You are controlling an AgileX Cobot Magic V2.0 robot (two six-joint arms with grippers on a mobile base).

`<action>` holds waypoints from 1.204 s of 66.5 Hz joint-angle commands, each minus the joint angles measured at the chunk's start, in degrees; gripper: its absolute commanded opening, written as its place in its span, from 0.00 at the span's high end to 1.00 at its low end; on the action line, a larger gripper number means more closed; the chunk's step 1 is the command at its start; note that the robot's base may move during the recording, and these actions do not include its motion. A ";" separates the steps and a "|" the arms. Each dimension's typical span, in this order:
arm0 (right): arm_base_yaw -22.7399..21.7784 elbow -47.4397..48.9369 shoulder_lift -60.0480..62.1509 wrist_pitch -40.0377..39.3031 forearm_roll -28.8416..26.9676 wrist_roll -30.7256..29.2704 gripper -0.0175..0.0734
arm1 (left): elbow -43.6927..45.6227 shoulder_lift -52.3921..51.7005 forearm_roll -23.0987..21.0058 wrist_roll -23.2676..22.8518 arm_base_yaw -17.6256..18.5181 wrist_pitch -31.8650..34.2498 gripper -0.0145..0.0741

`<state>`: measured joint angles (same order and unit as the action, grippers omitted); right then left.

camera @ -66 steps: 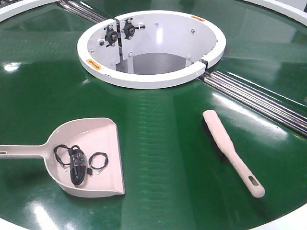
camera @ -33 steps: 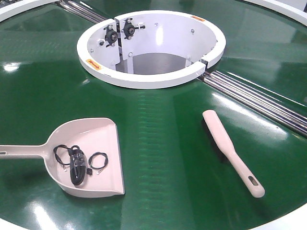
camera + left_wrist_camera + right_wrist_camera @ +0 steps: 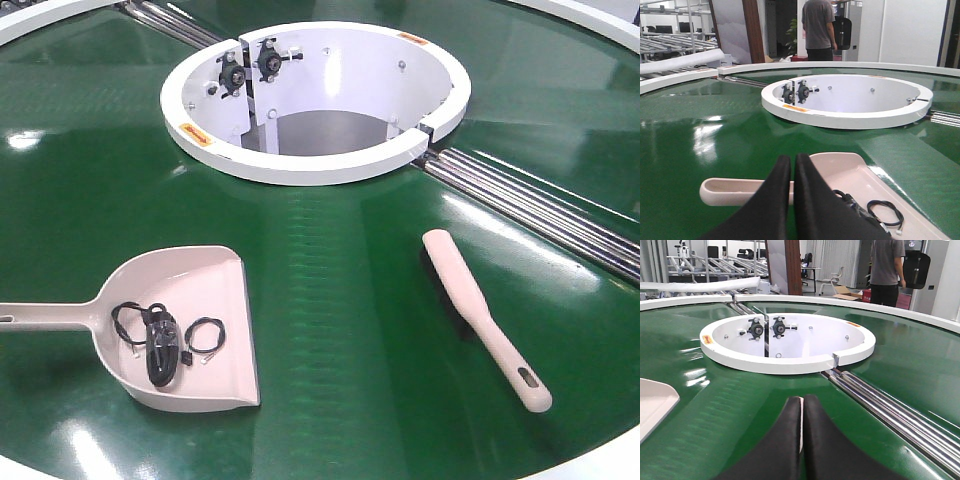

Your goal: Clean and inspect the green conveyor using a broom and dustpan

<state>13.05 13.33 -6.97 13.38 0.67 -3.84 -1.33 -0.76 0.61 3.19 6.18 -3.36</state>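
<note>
— Conveyor first: where does it sit against the claws?

— The green belt spreads out under and ahead of both of them, glossy, with the white ring further ahead in each wrist view and steel roller strips running from the ring off to the right.

— And the left claw?

— Its two black fingers are pressed together, nothing between them. Seen from its own camera, the dustpan lies just ahead of and below the tips, with the handle crossing behind them to the left and the pan reaching off to the right.

— Anything in the pan?

— A small dark device with thin black cables lies in the pan. In the left wrist view the cable loop shows to the right of the fingers.

— The right claw?

— Also closed, fingers meeting, empty. The roller strips pass to its right; a corner of the dustpan shows at its far left.

— The broom?

— From the front it lies flat on the belt, handle end nearer the camera, well apart from the dustpan. Neither wrist camera shows it clearly; a pale sliver shows between the right claw's tips, but I cannot tell what it is.

— Touching either tool?

— Neither claw appears in the front view; contact cannot be told.
</note>
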 commanded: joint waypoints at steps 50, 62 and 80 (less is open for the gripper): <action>-0.33 1.53 -0.62 -4.41 0.18 -0.44 0.82 | -0.81 -0.80 -0.03 -0.39 0.35 4.02 0.84; -2.82 0.81 -0.62 -4.21 2.56 -1.81 0.82 | -0.81 -0.80 -0.03 -0.39 0.35 4.02 0.84; -8.81 -7.63 0.36 -10.99 1.35 1.16 0.82 | -0.81 -0.80 -0.03 -0.39 0.35 4.02 0.84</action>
<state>4.78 6.70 -6.88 10.17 2.10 -3.48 -1.33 -0.76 0.66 3.19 6.24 -3.41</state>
